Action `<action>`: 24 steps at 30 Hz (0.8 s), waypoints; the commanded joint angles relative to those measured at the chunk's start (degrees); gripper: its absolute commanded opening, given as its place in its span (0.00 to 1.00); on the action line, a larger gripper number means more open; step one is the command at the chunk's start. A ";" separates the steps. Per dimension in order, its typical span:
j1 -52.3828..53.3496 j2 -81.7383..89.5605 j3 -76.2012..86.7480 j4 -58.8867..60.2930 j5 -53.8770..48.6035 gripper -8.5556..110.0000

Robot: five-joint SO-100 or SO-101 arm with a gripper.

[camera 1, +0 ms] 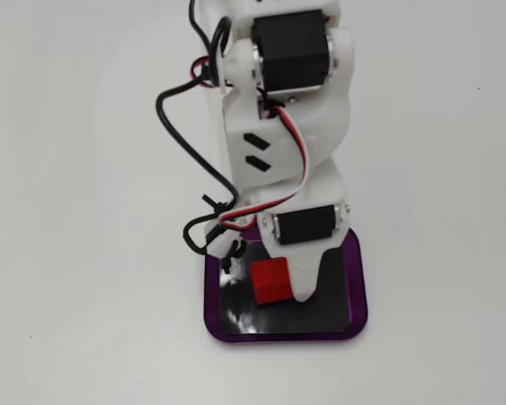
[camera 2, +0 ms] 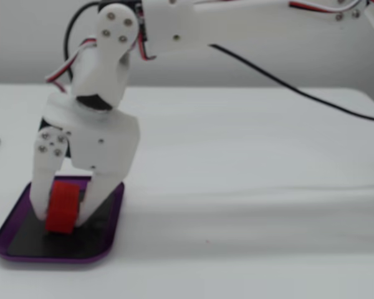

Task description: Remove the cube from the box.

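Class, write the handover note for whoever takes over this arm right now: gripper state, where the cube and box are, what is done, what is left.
Gripper: down inside the box, fingers on either side of the cube and closed against it, as far as the blurred side-on fixed view shows.
Cube: between the fingers, not yet clear of the box floor.
Box: on the white table.
Done: reach and grip.
Left: lift the cube, carry it past the purple rim, set it on the table.

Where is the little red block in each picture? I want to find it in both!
Fixed view from above: the red block is low in the middle, on the tray's black floor, just left of the white gripper finger.
Fixed view from the side: the red block is at lower left, between the two gripper fingers.
Shared landmark: the purple tray, which holds the block in both fixed views.
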 commanded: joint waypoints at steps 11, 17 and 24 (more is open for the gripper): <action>-0.18 31.82 19.51 -0.44 0.09 0.07; -0.44 43.95 41.57 -9.58 0.26 0.07; -0.18 55.81 68.20 -23.91 0.88 0.07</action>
